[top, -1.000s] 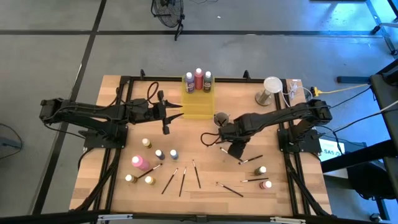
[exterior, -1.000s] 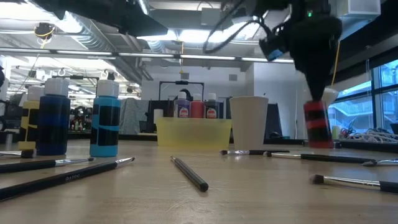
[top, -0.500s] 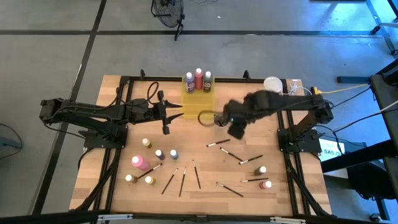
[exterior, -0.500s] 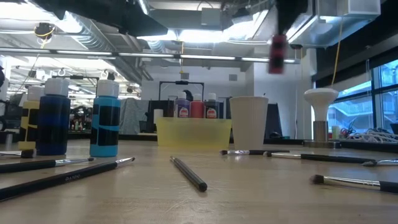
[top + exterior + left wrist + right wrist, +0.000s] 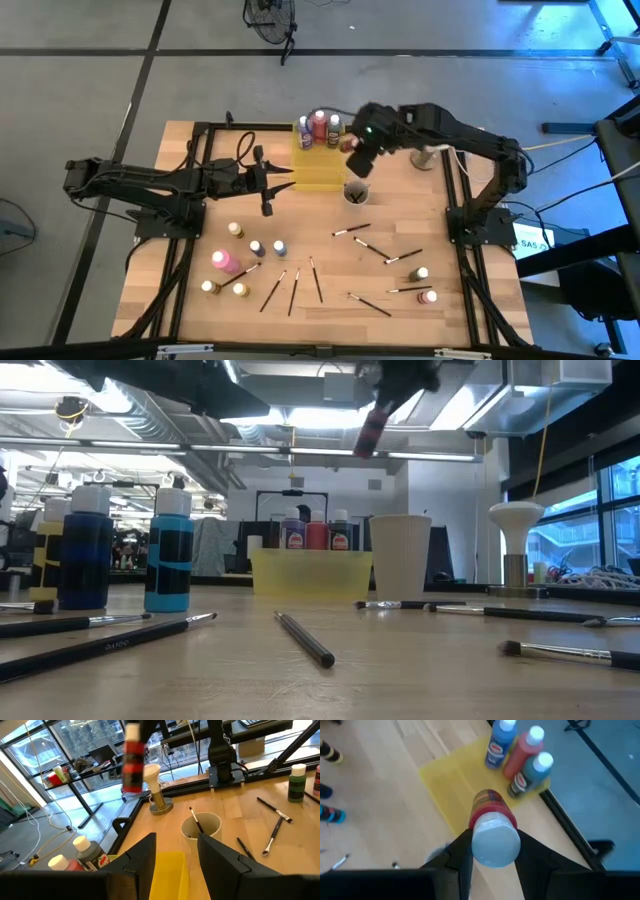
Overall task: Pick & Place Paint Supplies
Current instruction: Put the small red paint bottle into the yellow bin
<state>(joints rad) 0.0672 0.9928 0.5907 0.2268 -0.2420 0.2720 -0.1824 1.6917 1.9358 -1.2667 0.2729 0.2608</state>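
right gripper (image 5: 491, 851): clamped on the red bottle (image 5: 491, 822), swung up off the table, now above the yellow tray (image 5: 320, 165)
left gripper (image 5: 176, 851): parked beside tray, jaws part open, empty
meaning: drop-in likely next

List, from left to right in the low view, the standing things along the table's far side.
Yellow tray → pale cup → white-topped stand.
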